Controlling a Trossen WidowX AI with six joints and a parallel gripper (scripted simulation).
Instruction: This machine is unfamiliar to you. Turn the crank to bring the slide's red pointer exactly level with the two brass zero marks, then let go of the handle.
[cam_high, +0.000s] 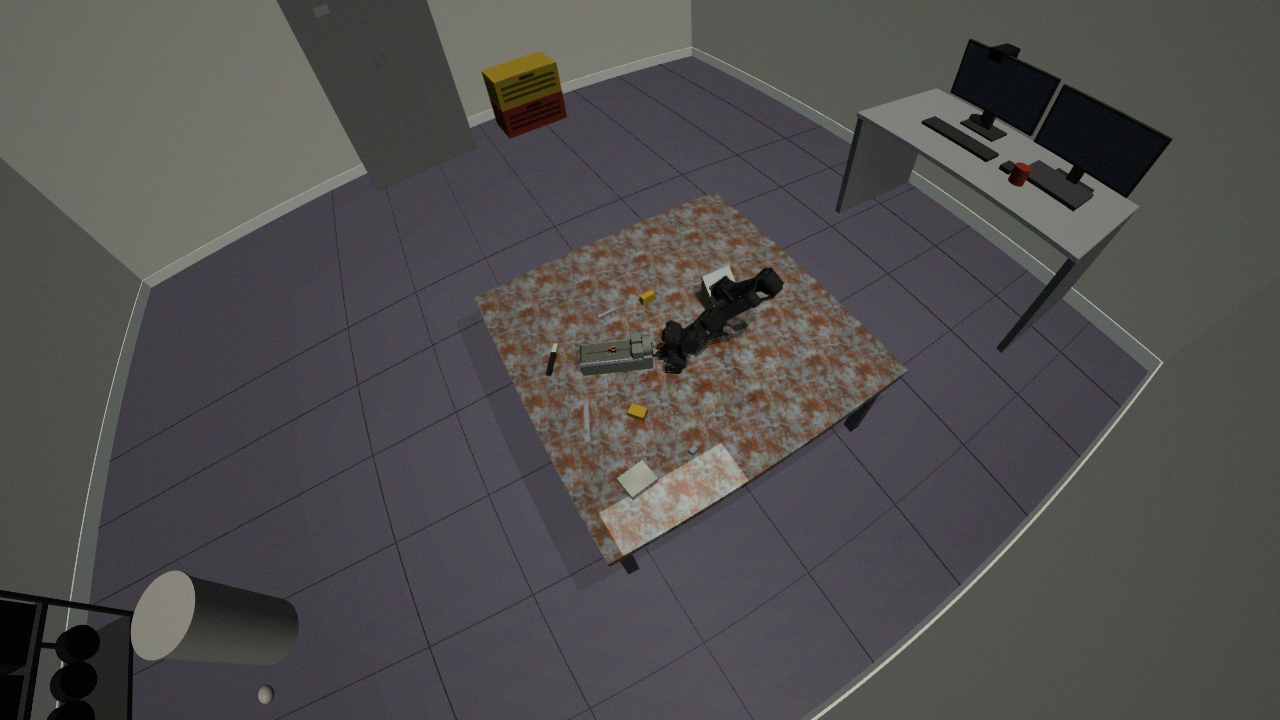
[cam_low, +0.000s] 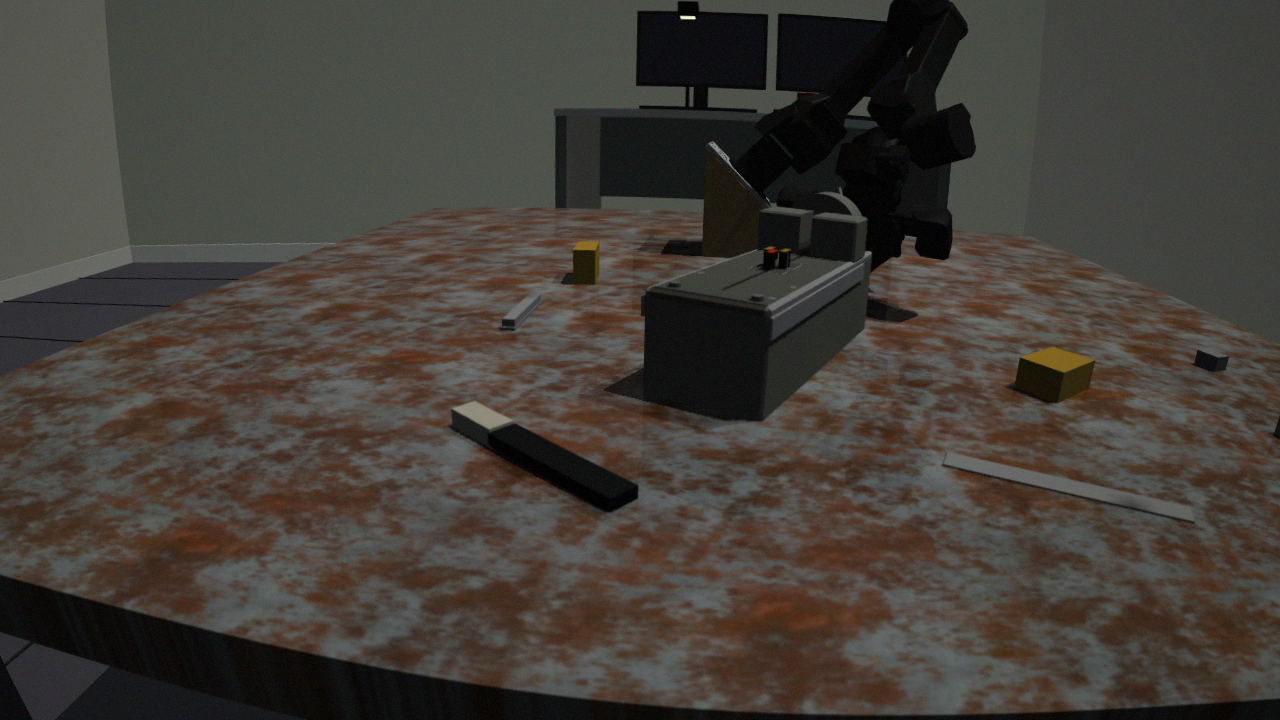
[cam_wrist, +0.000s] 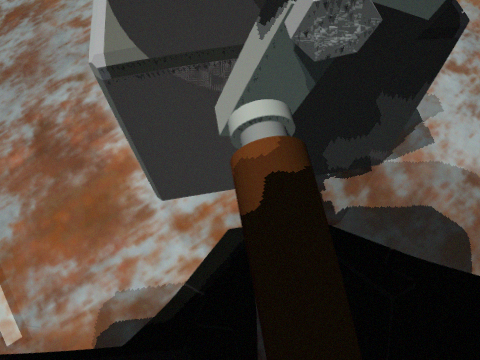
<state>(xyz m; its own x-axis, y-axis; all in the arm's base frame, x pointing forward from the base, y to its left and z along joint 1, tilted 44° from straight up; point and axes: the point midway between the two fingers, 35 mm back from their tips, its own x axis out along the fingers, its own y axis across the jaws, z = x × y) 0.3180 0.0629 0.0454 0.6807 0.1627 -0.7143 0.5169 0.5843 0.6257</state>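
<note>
1. My jaws (cam_high: 660, 351) surround the orange handle (cam_wrist: 295, 240); I cannot tell whether they grip it or stand loose.
2. The grey machine (cam_high: 617, 365) (cam_low: 711, 353) (cam_wrist: 165, 130) sits mid-tabletop (cam_high: 760, 385) (cam_low: 358, 537), its housing hiding any contents.
3. Only my wrist view shows the handle clearly; the exterior shows the red pointer (cam_low: 770, 253), its alignment too small to judge.

Black arm (cam_high: 713, 318) (cam_low: 805, 129) sharply bent, wrist low, dark fingers (cam_high: 660, 351) narrowly parted.
</note>
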